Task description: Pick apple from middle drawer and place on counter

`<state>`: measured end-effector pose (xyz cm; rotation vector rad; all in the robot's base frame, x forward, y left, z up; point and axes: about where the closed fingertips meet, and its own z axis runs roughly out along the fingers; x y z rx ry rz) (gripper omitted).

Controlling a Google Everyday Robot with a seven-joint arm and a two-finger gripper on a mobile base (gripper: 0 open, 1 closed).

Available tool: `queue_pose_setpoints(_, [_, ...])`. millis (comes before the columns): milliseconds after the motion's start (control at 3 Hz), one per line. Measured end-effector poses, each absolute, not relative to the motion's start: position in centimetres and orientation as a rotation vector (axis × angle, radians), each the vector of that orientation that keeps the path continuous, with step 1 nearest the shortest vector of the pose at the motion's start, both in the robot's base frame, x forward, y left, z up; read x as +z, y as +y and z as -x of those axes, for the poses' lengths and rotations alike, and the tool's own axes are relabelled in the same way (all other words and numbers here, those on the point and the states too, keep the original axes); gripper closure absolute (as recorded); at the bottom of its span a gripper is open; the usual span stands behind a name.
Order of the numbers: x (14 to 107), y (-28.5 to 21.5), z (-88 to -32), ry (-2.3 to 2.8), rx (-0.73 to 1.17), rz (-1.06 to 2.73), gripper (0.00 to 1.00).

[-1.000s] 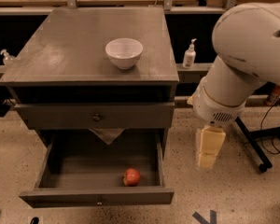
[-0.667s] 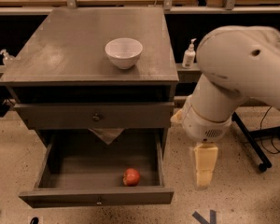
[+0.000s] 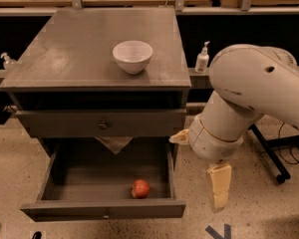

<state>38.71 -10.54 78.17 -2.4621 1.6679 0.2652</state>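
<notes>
The apple [image 3: 140, 188], small and red, lies in the open middle drawer [image 3: 104, 209], near its front wall and right of centre. The drawer is pulled far out at the bottom of the cabinet. The counter [image 3: 74, 54] is the grey cabinet top above it. My gripper [image 3: 219, 185] hangs pale yellow below the big white arm [image 3: 249, 98]. It is just outside the drawer's right front corner, to the right of the apple and apart from it.
A white bowl [image 3: 132, 56] stands on the counter, right of centre. A shut drawer front with a round knob [image 3: 103, 125] sits above the open drawer. A pump bottle [image 3: 203, 59] stands right of the cabinet. A wheeled stand's leg [image 3: 269, 153] lies on the floor at right.
The arm has swung left and lower, bringing the gripper closer to the open drawer's right front corner. The apple, bowl and drawer have not moved.
</notes>
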Motion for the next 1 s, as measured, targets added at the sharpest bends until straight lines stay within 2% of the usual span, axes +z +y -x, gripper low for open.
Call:
queue_pose_setpoints(333, [76.5,-10.0,-38.5,1.586,0.329,2.592,0.0])
queue_pose_setpoints(667, [73.9,-9.1,-36.2,1.29,0.555,2.871,0.0])
queue_pose_setpoints(1000, [73.8,-9.5,-35.3,1.126,0.615,2.954,0.0])
